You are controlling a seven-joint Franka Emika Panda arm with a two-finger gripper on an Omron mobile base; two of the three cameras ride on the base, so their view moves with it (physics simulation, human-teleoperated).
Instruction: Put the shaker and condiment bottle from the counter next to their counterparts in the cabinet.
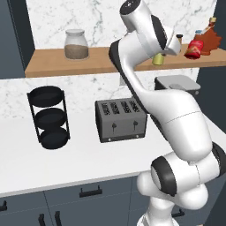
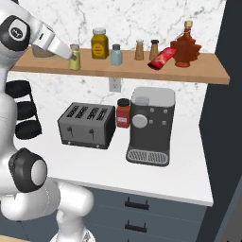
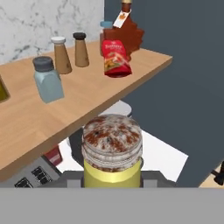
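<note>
Left base view: gripper [image 1: 164, 54] closed on the shaker [image 1: 159, 58] at the cabinet [image 1: 66, 65] front edge; contact with the shelf unclear.
Right base view: shaker [image 2: 74, 57] left of the pale blue shaker [image 2: 116, 55]; red packet [image 2: 162, 57] leaning against the leaf-shaped bottle [image 2: 185, 48].
Hand view: shaker [image 3: 112, 151] clamped between the fingers.

This was a kitchen: a white surface [image 2: 156, 177] over dark drawers carried a toaster [image 2: 87, 125] and a coffee machine [image 2: 150, 125], with a wooden shelf [image 2: 198, 71] of shakers and bottles against a marble wall [image 2: 142, 19].
</note>
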